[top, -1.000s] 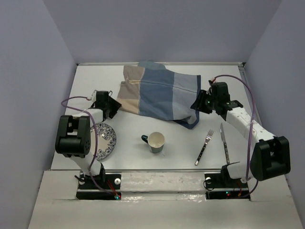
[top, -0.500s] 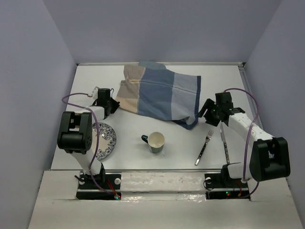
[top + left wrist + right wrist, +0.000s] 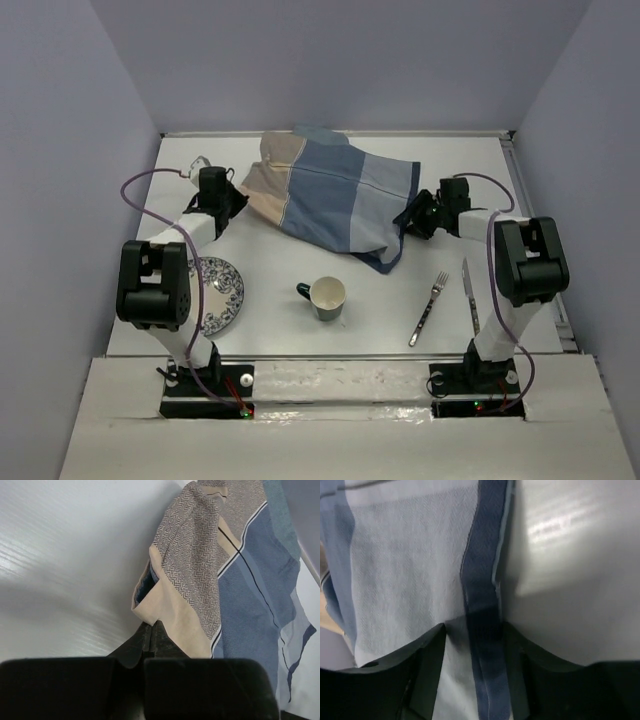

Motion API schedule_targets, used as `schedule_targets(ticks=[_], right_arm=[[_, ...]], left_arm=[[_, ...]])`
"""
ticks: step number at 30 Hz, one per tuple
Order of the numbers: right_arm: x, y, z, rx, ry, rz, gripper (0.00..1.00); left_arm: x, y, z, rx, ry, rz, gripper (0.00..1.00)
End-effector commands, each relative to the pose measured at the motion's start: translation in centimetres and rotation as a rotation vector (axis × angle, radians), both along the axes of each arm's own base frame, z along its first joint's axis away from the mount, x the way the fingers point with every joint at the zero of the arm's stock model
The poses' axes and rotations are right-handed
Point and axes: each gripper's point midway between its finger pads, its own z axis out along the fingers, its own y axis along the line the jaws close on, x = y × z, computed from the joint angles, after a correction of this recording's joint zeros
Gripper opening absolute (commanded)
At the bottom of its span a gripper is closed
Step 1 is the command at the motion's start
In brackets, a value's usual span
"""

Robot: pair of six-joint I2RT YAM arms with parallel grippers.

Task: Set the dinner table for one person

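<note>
The white surface (image 3: pixel 300 250) spans the whole workspace, and everything lies on it. The mat (image 3: pixel 335 195) sits rumpled at its far middle. Nearer are a plate (image 3: pixel 218 292) on the left, a cup (image 3: pixel 327 297) in the centre, and a fork (image 3: pixel 428 308) with a knife (image 3: pixel 470 295) just beside it on the right.

The step in hand looks like spreading the mat, judging by both arms reaching to its opposite ends. The left claw (image 3: pixel 152 629) is fully closed, pinching the tan corner of the mat. The right claw (image 3: pixel 472 640) stands partly open. Its two fingers straddle the dark blue hem on the mat's right side, with the cloth between them but not pinched.

The next move probably calls for the right claw to close on that hem so both ends are held. The arms could then lift slightly, draw apart to take out the folds, and bring the mat toward the near middle. The cup stands about where the mat would land, so the mat must either clear it or stop short. A one-sided pull would likely only drag the bunched cloth.
</note>
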Motion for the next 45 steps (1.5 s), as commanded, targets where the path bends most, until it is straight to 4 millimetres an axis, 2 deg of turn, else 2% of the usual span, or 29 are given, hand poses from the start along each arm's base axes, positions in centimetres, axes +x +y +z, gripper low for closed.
schedule_targets(ticks=[1, 3, 4, 5, 7, 8, 11, 12, 13, 14, 16, 18, 20, 21, 23, 25, 26, 27, 29, 30, 33, 34, 35, 36, 37, 39, 42, 44, 45], right_arm=[[2.9, 1.8, -0.5, 0.111, -0.035, 0.029, 0.36], [4.1, 2.0, -0.4, 0.118, -0.047, 0.022, 0.05], [5.0, 1.8, -0.2, 0.107, -0.062, 0.010, 0.00], [6.0, 1.3, -0.1, 0.077, -0.084, -0.006, 0.00], [10.1, 0.8, 4.4, 0.057, -0.217, -0.012, 0.00], [13.0, 0.5, 8.5, 0.023, -0.318, -0.017, 0.00], [16.4, -0.1, 15.5, -0.060, -0.482, 0.008, 0.00], [16.8, -0.3, 19.1, -0.083, -0.529, 0.010, 0.00], [16.9, -0.6, 20.7, -0.113, -0.564, 0.019, 0.00], [16.5, -1.0, 21.4, -0.177, -0.578, 0.051, 0.00], [15.8, -1.5, 22.7, -0.239, -0.595, 0.088, 0.00], [13.8, -1.9, 22.1, -0.299, -0.554, 0.139, 0.03], [12.0, -2.6, 21.3, -0.336, -0.508, 0.144, 0.18], [10.5, -3.5, 18.3, -0.369, -0.421, 0.131, 0.58], [7.6, -4.4, 15.6, -0.393, -0.314, 0.121, 1.00], [5.9, -4.9, 14.6, -0.401, -0.257, 0.106, 1.00], [5.0, -4.9, 14.3, -0.382, -0.230, 0.083, 1.00], [3.3, -4.8, 14.2, -0.363, -0.218, 0.072, 0.98], [1.3, -3.1, 14.1, -0.237, -0.187, 0.078, 0.97], [-0.8, -2.8, 12.7, -0.199, -0.143, 0.063, 0.93], [-3.2, -0.7, 11.5, -0.038, -0.112, -0.023, 0.79], [-5.2, -0.3, 10.0, -0.005, -0.073, -0.050, 0.76], [-5.8, -0.3, 9.5, 0.029, -0.059, -0.088, 0.73], [-6.1, 0.8, 9.9, 0.112, -0.050, -0.126, 0.70], [-7.6, 1.5, 9.0, 0.135, -0.027, -0.131, 0.70], [-7.6, 1.2, 8.5, 0.142, -0.024, -0.197, 0.68], [-7.0, -0.3, 6.4, 0.084, -0.003, -0.286, 0.67], [-5.9, -1.2, 5.7, 0.030, -0.014, -0.323, 0.64], [-5.2, -2.1, 4.3, -0.019, 0.007, -0.359, 0.63]], left_arm=[[1.4, -0.5, 7.0, 0.027, -0.160, -0.048, 0.00], [2.0, -0.6, 9.7, 0.027, -0.214, -0.053, 0.00], [2.2, -0.9, 10.8, 0.024, -0.237, -0.068, 0.00], [2.7, -1.3, 12.9, 0.015, -0.279, -0.090, 0.00], [3.3, -1.4, 15.5, 0.019, -0.329, -0.097, 0.00], [3.9, -1.8, 18.1, 0.011, -0.373, -0.112, 0.00], [4.3, -2.7, 22.0, -0.015, -0.448, -0.146, 0.00], [4.5, -2.9, 24.1, -0.024, -0.487, -0.150, 0.00], [4.5, -2.9, 24.9, -0.029, -0.500, -0.157, 0.00], [4.2, -2.9, 25.4, -0.033, -0.503, -0.166, 0.00], [3.7, -2.7, 24.9, -0.036, -0.493, -0.171, 0.00], [2.8, -2.0, 22.7, -0.024, -0.455, -0.168, 0.00], [1.9, -1.5, 20.6, -0.026, -0.419, -0.165, 0.00], [0.8, -0.9, 18.3, -0.026, -0.375, -0.158, 0.00], [-1.2, -0.7, 15.2, -0.035, -0.317, -0.163, 0.00], [-2.3, -0.2, 13.5, -0.037, -0.282, -0.156, 0.00], [-3.1, -0.3, 11.8, -0.043, -0.247, -0.162, 0.00], [-3.5, -0.4, 11.4, -0.047, -0.239, -0.167, 0.00], [-4.3, -0.9, 10.2, -0.066, -0.211, -0.184, 0.00], [-4.9, -0.9, 9.1, -0.073, -0.189, -0.183, 0.00], [-5.8, -1.0, 8.0, -0.077, -0.167, -0.184, 0.00], [-6.0, -1.1, 7.8, -0.077, -0.163, -0.189, 0.00], [-6.1, -1.2, 7.7, -0.081, -0.157, -0.194, 0.00], [-6.3, -1.5, 7.5, -0.087, -0.146, -0.206, 0.00], [-6.4, -1.6, 7.3, -0.083, -0.142, -0.213, 0.00], [-6.7, -1.7, 6.9, -0.074, -0.129, -0.218, 0.00], [-6.8, -1.8, 6.4, -0.062, -0.112, -0.231, 0.00], [-6.8, -2.0, 6.5, -0.063, -0.109, -0.238, 0.00], [-6.8, -2.2, 6.5, -0.061, -0.109, -0.242, 0.00]])
